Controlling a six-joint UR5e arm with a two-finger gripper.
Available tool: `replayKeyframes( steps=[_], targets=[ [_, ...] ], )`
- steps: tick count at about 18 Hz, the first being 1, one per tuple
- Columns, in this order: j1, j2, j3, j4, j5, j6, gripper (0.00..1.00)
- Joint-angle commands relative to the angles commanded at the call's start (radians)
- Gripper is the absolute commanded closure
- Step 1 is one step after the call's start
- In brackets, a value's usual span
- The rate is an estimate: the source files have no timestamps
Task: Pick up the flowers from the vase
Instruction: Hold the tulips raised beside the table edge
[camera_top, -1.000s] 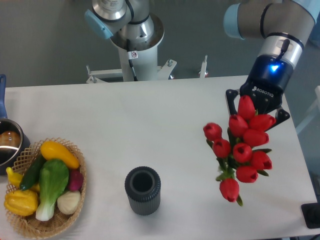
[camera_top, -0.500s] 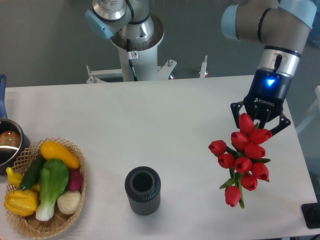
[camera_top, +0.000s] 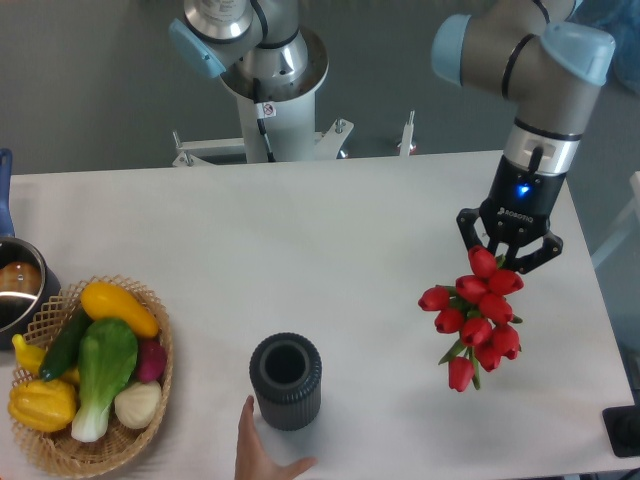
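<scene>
Red flowers (camera_top: 473, 318) hang just below the tool (camera_top: 508, 262), clamped in it, well apart from the vase (camera_top: 286, 381).

Grey arm (camera_top: 520, 60) with pale blue joint caps, black pincer (camera_top: 508, 262), glowing blue light, white lettering.

red tulip flowers (camera_top: 476, 318) hang over the table, well apart from the empty ribbed vase (camera_top: 286, 381).

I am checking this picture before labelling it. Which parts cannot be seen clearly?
- Pincer fingertips: hidden behind the red tulip bunch.
- Tulip stems: mostly covered by the buds.
- Metal pot: cut by the left edge.
- Bare hand beside the ribbed dark grey vase: cut by the bottom edge.
- Vase interior: too dark.
</scene>
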Motion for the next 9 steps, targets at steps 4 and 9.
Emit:
replayKeyframes(
  steps=[4,9],
  targets=[
    [-0.034,-0.008,0.003,-0.009,0.091,0.000,1.00],
    [-0.081,-0.014,0.012,-0.012,0.179,-0.006,1.00]
  ],
)
